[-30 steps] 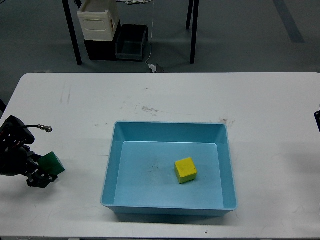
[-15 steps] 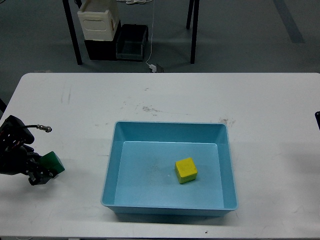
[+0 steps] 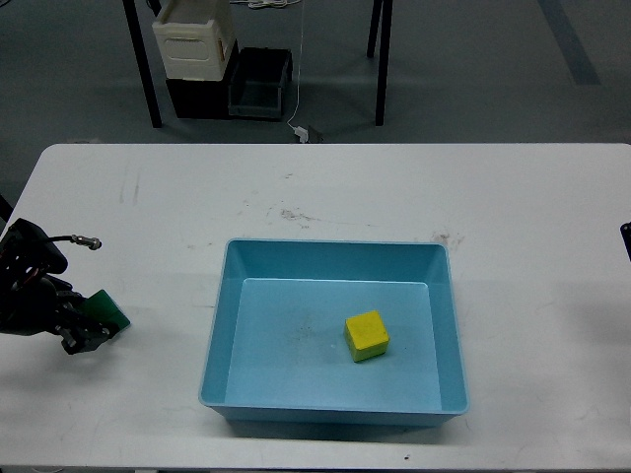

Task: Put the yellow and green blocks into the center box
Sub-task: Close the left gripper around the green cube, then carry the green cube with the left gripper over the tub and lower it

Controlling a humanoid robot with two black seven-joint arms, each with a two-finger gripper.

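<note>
The yellow block (image 3: pixel 366 335) lies inside the light-blue center box (image 3: pixel 330 258), right of its middle. The green block (image 3: pixel 107 309) is at the far left of the white table, left of the box and outside it. My left gripper (image 3: pixel 87 330) is shut on the green block, and its dark fingers cover the block's left and lower sides. I cannot tell whether the block touches the table. Of my right gripper (image 3: pixel 626 238) only a dark sliver shows at the right edge.
The white table (image 3: pixel 325 192) carries scuff marks behind the box. Beyond the table, on the floor, a cream-white bin (image 3: pixel 192 39) sits on a dark grey crate (image 3: pixel 258 84) between black table legs. A cable end (image 3: pixel 91 241) sticks out above my left gripper.
My left gripper has shifted slightly up with the green block, and less of the block shows. The yellow block and the box have not moved.
</note>
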